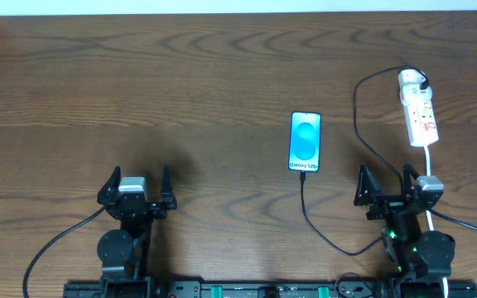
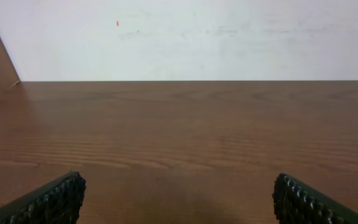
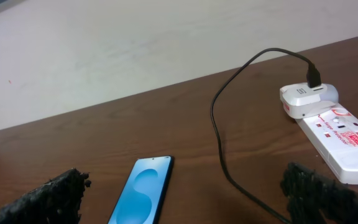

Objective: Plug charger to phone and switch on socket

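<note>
though slack, charger (image 3: 307, 98) near right hand (image 1: 385, 179)

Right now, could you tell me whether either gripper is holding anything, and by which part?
Nothing is held. The left gripper and the right gripper both stand open with nothing between their fingers.

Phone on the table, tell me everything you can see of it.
The phone is a slim dark-framed rectangle lying flat, face up on the wooden table. Its screen glows turquoise with two darker rounded shapes and small text at the near end. A black cable meets that near edge; whether it is seated I cannot tell.
</note>
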